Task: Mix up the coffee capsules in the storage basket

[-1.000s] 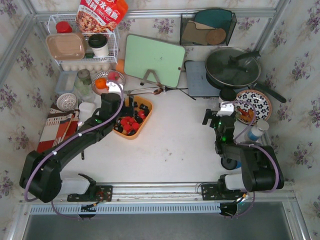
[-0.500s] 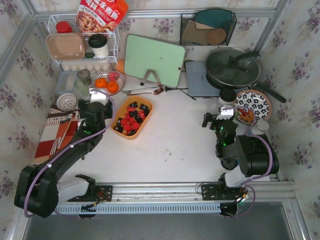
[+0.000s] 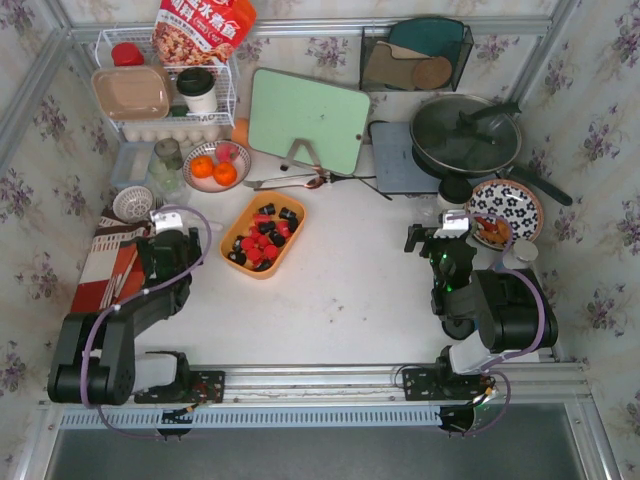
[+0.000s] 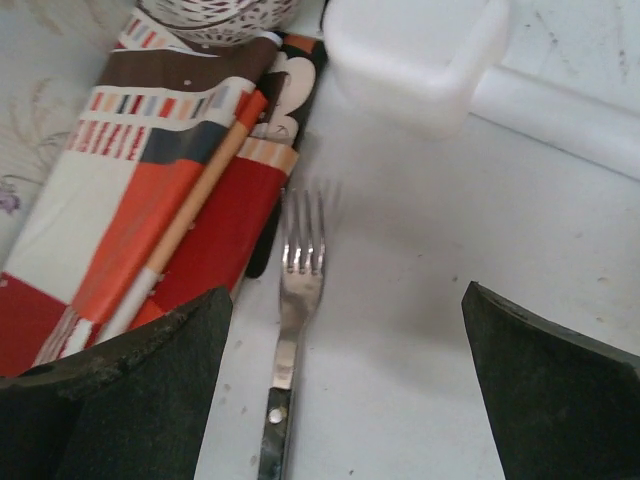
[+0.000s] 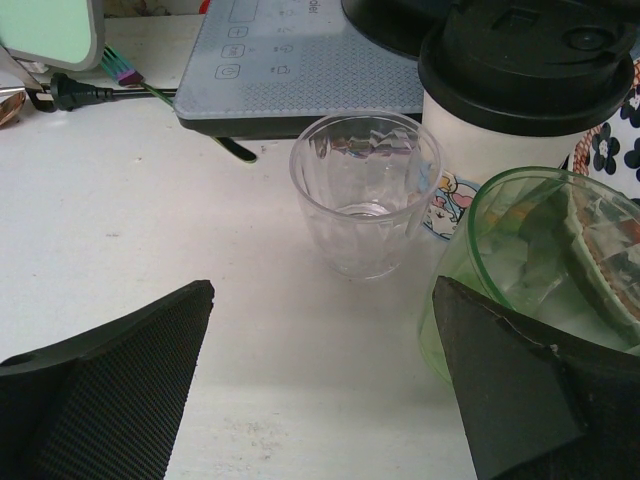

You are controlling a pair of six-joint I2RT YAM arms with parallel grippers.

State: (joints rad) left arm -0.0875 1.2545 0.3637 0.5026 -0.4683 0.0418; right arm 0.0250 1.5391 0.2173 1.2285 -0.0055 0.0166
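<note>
Separating storage basket (image 3: 264,273), right gripper (image 5: 320,310): bare table (image 3: 350,270)

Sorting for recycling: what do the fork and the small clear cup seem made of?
Fork: shiny metal, likely steel, from its bright reflections; dark riveted handle. Cup: see-through, faceted, glossy; glass or clear plastic, can't tell which.

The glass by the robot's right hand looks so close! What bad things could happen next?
1. The right gripper stands open right in front of the glass and a green cup; a forward move might tip them over.
2. The left gripper hangs open over a fork; swinging low toward the basket could drag it along.
3. The capsules sit piled in that shallow basket; rough stirring may flick some out.
</note>
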